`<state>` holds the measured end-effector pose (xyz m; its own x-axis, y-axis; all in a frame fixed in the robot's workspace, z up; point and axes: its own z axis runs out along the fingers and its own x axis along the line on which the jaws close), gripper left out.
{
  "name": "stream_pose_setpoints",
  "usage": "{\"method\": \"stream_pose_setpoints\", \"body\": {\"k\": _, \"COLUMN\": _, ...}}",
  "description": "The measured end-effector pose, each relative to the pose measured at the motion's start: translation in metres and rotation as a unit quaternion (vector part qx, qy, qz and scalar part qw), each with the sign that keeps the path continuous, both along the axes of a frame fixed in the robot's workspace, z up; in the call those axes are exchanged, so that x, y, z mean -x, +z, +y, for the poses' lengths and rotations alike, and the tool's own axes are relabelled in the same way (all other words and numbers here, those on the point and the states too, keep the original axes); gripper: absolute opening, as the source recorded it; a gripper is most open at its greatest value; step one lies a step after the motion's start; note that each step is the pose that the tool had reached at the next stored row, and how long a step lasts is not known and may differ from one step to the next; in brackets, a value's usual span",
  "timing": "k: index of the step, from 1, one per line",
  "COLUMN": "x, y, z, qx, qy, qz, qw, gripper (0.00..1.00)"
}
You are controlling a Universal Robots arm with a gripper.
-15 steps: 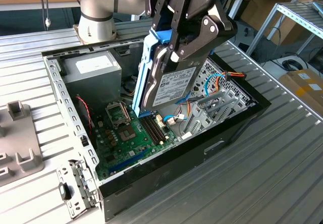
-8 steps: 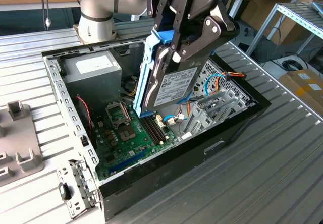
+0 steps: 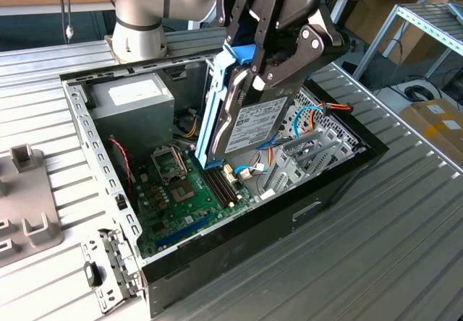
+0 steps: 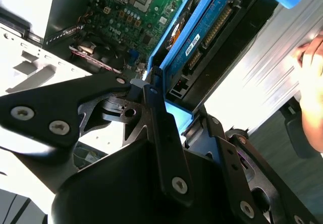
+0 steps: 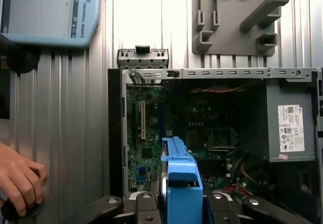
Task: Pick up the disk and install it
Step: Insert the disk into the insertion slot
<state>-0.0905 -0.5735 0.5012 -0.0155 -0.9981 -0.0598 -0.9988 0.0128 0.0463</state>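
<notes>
Exterior view: the gripper (image 3: 255,64) is clamped on the top end of the disk (image 3: 249,129), which hangs tilted, white label showing, above the open computer case (image 3: 90,140), its lower edge just over the green board (image 3: 173,198) inside that case.

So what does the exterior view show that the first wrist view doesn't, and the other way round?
Exterior view: the disk with its white-labelled face, tilted over the open computer case, fingers clamped on it. First wrist view: a person's hand on the table and a teach pendant. Both: the disk's blue carrier, the motherboard, the power supply.
</notes>
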Motion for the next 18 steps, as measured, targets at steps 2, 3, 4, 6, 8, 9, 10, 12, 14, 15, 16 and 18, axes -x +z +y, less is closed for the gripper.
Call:
{"method": "stream_pose_setpoints", "body": {"k": 2, "x": -0.0096, "y": -0.0006, "z": -0.0021, "qx": 0.0001, "qy": 0.000, "qz": 0.0000, "qw": 1.0000, "gripper": 0.37}}
{"method": "stream_pose_setpoints", "body": {"k": 3, "x": -0.0148, "y": -0.0009, "z": -0.0032, "qx": 0.0002, "qy": 0.000, "qz": 0.0000, "qw": 1.0000, "gripper": 0.37}}
{"method": "stream_pose_setpoints", "body": {"k": 4, "x": -0.0153, "y": -0.0010, "z": -0.0034, "qx": 0.0001, "qy": 0.000, "qz": 0.0000, "qw": 1.0000, "gripper": 0.37}}
{"method": "stream_pose_setpoints", "body": {"k": 6, "x": -0.0163, "y": -0.0011, "z": -0.0038, "qx": 0.0001, "qy": 0.000, "qz": 0.0000, "qw": 1.0000, "gripper": 0.37}}
{"method": "stream_pose_setpoints", "body": {"k": 8, "x": -0.0172, "y": -0.0011, "z": -0.0043, "qx": 0.0001, "qy": 0.000, "qz": 0.0000, "qw": 1.0000, "gripper": 0.37}}
{"method": "stream_pose_setpoints", "body": {"k": 9, "x": -0.0175, "y": -0.0011, "z": -0.0044, "qx": 0.0002, "qy": 0.000, "qz": 0.0000, "qw": 1.0000, "gripper": 0.37}}
{"method": "stream_pose_setpoints", "body": {"k": 10, "x": -0.0180, "y": -0.0012, "z": -0.0046, "qx": 0.0001, "qy": 0.000, "qz": 0.0000, "qw": 1.0000, "gripper": 0.37}}
{"method": "stream_pose_setpoints", "body": {"k": 12, "x": -0.0187, "y": -0.0012, "z": -0.0049, "qx": 0.0001, "qy": 0.000, "qz": 0.0000, "qw": 1.0000, "gripper": 0.37}}
{"method": "stream_pose_setpoints", "body": {"k": 14, "x": -0.0197, "y": -0.0013, "z": -0.0053, "qx": 0.0001, "qy": 0.000, "qz": 0.0000, "qw": 1.0000, "gripper": 0.37}}
{"method": "stream_pose_setpoints", "body": {"k": 15, "x": -0.0201, "y": -0.0012, "z": -0.0055, "qx": 0.0001, "qy": 0.000, "qz": 0.0000, "qw": 1.0000, "gripper": 0.37}}
{"method": "stream_pose_setpoints", "body": {"k": 16, "x": -0.0204, "y": -0.0012, "z": -0.0056, "qx": 0.0001, "qy": 0.000, "qz": 0.0000, "qw": 1.0000, "gripper": 0.37}}
{"method": "stream_pose_setpoints", "body": {"k": 18, "x": -0.0212, "y": -0.0013, "z": -0.0061, "qx": 0.0001, "qy": 0.000, "qz": 0.0000, "qw": 1.0000, "gripper": 0.37}}
